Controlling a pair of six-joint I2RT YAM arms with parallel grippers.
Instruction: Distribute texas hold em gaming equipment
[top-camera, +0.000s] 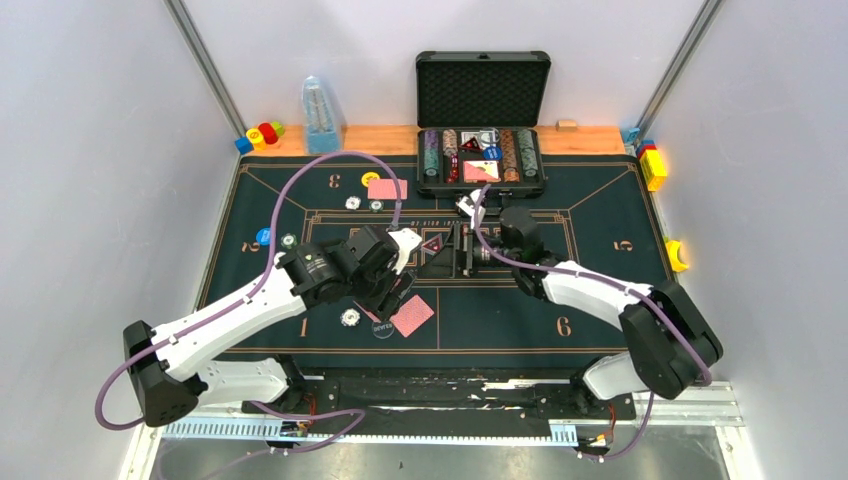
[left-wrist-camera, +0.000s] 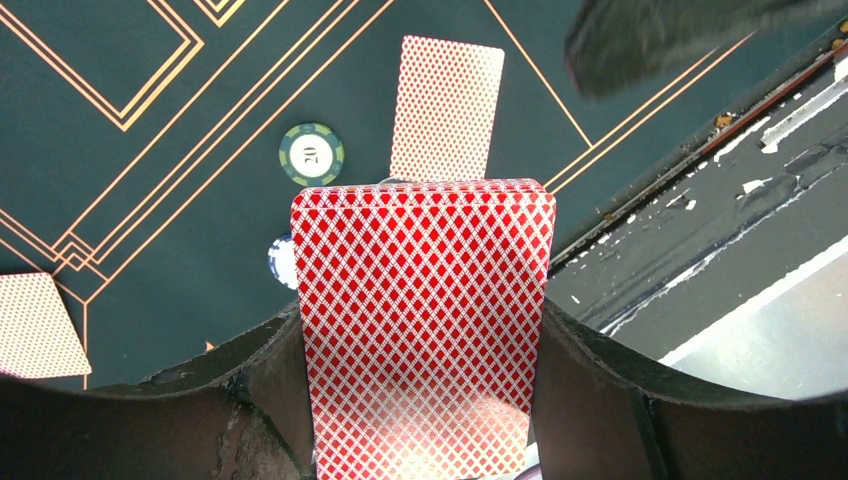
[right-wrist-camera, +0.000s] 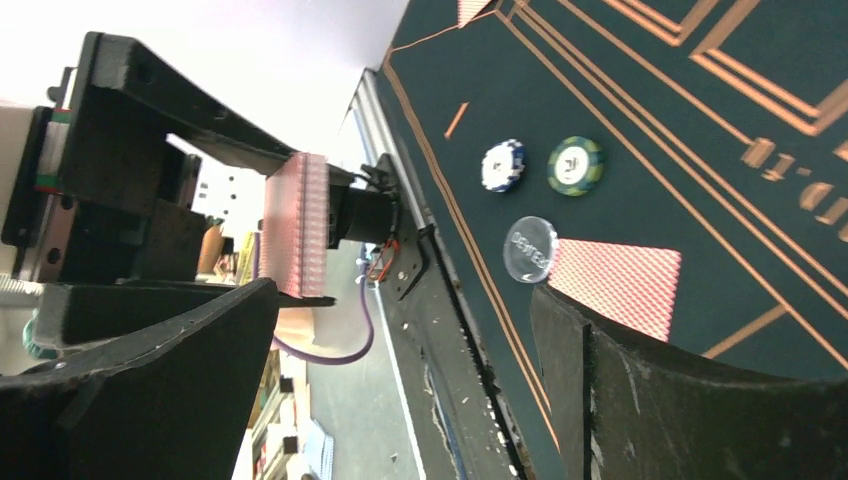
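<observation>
My left gripper (left-wrist-camera: 423, 400) is shut on a deck of red-backed playing cards (left-wrist-camera: 423, 330), held upright over the near left of the green mat (top-camera: 600, 290). Below it, by seat 1, lie a single card (left-wrist-camera: 447, 108), a green chip (left-wrist-camera: 311, 154) and a white-blue chip (left-wrist-camera: 283, 260) half hidden by the deck. My right gripper (right-wrist-camera: 405, 300) stands open and empty, facing the left gripper from the mat's middle (top-camera: 455, 250). Its view shows the deck (right-wrist-camera: 300, 225), both chips (right-wrist-camera: 502, 165), a clear dealer disc (right-wrist-camera: 529, 249) and the card (right-wrist-camera: 620, 285).
An open black case (top-camera: 482, 95) with rows of chips and cards stands at the mat's far edge. Near seat 3 lie a card (top-camera: 387, 188), a yellow disc (top-camera: 371, 179) and two chips (top-camera: 353, 202). A blue disc (top-camera: 263, 236) lies by seat 2. Toy blocks (top-camera: 260, 135) and a blue bottle (top-camera: 322, 115) sit behind.
</observation>
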